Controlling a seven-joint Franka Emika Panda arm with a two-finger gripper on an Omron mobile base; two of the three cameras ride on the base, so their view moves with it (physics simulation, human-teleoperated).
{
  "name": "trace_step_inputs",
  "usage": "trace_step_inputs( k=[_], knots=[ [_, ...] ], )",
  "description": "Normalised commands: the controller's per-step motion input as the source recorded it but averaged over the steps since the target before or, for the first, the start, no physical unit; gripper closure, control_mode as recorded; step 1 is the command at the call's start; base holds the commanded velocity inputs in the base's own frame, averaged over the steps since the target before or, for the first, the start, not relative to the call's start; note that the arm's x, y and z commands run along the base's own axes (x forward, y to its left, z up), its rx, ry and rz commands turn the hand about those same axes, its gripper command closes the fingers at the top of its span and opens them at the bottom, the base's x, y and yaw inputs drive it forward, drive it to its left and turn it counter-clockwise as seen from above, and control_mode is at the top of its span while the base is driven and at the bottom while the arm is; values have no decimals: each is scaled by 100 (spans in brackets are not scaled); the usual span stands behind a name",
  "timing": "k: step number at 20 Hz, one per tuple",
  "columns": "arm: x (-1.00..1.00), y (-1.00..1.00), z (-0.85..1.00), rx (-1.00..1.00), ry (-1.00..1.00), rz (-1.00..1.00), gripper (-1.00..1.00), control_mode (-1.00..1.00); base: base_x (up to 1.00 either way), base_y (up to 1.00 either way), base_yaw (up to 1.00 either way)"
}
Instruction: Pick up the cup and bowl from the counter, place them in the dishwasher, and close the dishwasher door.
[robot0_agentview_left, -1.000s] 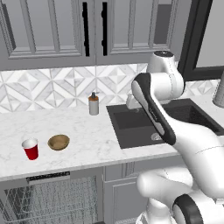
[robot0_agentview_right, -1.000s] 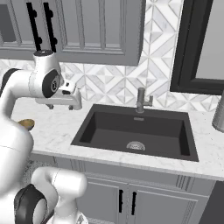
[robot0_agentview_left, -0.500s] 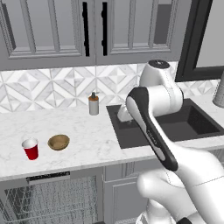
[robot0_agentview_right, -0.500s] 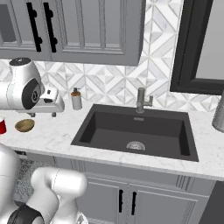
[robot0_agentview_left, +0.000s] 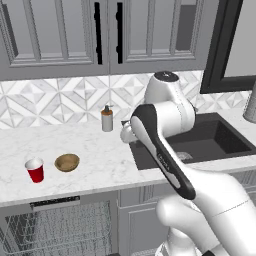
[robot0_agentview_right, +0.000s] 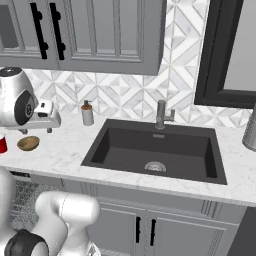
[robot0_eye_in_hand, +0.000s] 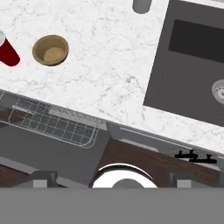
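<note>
The red cup (robot0_agentview_left: 35, 170) stands upright on the white marble counter (robot0_agentview_left: 100, 155), with the tan bowl (robot0_agentview_left: 67, 162) just to its right. My gripper (robot0_agentview_right: 36, 130) hovers open and empty above the counter between the bowl (robot0_agentview_right: 28, 143) and the sink, its fingers pointing down. In the hand view the cup (robot0_eye_in_hand: 6, 51) and bowl (robot0_eye_in_hand: 50, 50) lie at the upper left, well away from the gripper (robot0_eye_in_hand: 113, 179). The dishwasher (robot0_agentview_left: 60, 230) under the counter is open, its wire rack (robot0_eye_in_hand: 48, 120) pulled out over the dark lowered door (robot0_eye_in_hand: 48, 153).
A soap dispenser (robot0_agentview_left: 107, 119) stands by the backsplash, well behind my hand. The dark sink (robot0_agentview_right: 155, 150) with its faucet (robot0_agentview_right: 161, 115) lies to the right. Grey wall cabinets (robot0_agentview_left: 100, 35) hang above, and a steel canister (robot0_agentview_right: 250, 127) stands far right.
The arm has swung left, from over the sink's left part to above the counter near the bowl. Cup and bowl have not moved.
</note>
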Motion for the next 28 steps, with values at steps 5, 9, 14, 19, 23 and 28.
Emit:
trace_step_inputs(
  k=[5,9,14,19,23,28],
  knots=[
    [46,35,0,0,2,0,-100,-100,0,0,0],
    [51,27,-7,0,1,0,-100,-100,0,0,0],
    [50,54,-42,0,-2,0,-100,-100,0,0,0],
    [14,54,-77,3,-1,0,-100,-100,0,0,0],
    [10,41,-100,10,0,0,-100,-100,0,0,0],
    [33,33,-68,13,-2,0,-100,-100,0,0,0]
  ],
)
